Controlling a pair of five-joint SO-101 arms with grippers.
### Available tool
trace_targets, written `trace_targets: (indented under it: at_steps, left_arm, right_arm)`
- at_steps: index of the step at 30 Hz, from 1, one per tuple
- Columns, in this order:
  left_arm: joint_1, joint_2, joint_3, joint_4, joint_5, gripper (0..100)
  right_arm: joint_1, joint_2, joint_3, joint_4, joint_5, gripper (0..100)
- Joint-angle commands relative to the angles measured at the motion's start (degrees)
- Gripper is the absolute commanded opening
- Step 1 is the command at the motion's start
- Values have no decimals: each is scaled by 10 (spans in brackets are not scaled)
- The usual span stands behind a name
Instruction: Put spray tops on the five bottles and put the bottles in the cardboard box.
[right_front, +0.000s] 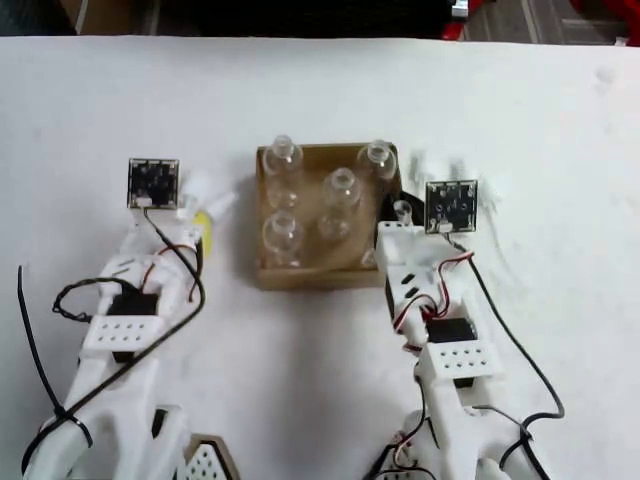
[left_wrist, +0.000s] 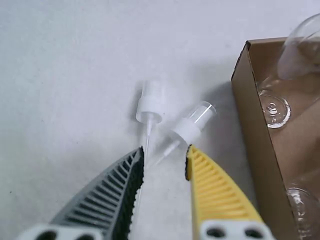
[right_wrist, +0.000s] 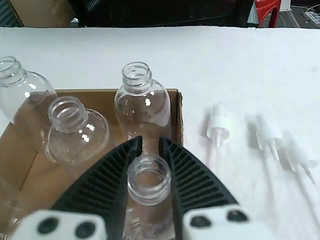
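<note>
We see the right pincer (right_wrist: 148, 144) pinching the neck of a clear bottle (right_wrist: 148, 181), with one black finger on either side of it. That bottle is upright at the side of the cardboard box (right_wrist: 175, 116) nearest the right arm; we cannot tell whether its base rests on the box floor. Four more bottles (right_front: 340, 190) stand upright in the box, their necks open. Three spray tops (right_wrist: 218, 125) lie on the white table (right_wrist: 250, 60) just outside the box on the right arm's side, each a little apart from the others.

On the other side of the box, the left pincer (left_wrist: 164, 150) is spread, its grey and yellow fingers low over the table. Two more spray tops (left_wrist: 150, 102) lie just ahead of its tips, close together, with their thin tubes pointing back into the gap between the fingers. One tube runs along the grey finger's inner edge; we cannot tell if it touches.
</note>
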Motion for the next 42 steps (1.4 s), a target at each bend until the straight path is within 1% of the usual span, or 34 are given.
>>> trace_targets:
  at_steps: [1, 15, 22, 26, 28, 30, 35, 38, 40, 42]
  left_arm:
    - [7, -6, -6, -13, 5, 138]
    - [7, -4, -2, -31, 5, 138]
    - [7, -2, -2, -32, 5, 138]
    - [7, -2, -2, -32, 5, 138]
    - [7, -2, -2, -33, 5, 138]
    - [7, -2, -2, -33, 5, 138]
    - [6, -2, -2, -33, 5, 138]
    - [5, -2, -2, -33, 5, 138]
    - [4, -2, -2, -33, 5, 138]
    - [4, -2, -2, -31, 5, 138]
  right_arm:
    - [0, 0, -3, -8, 0, 21]
    - [-6, 0, -3, -7, 1, 29]
    - [-6, 0, -3, -7, 0, 186]
    - [-6, -7, -4, -7, 0, 205]
    - [-6, -34, -3, -7, 0, 205]
    - [-6, -77, -4, 18, 0, 208]
    - [-20, -233, -5, 148, 0, 213]
    - [-23, -329, -7, 207, 0, 268]
    - [2, -389, -8, 218, 0, 289]
    - [38, -436, -3, 221, -4, 249]
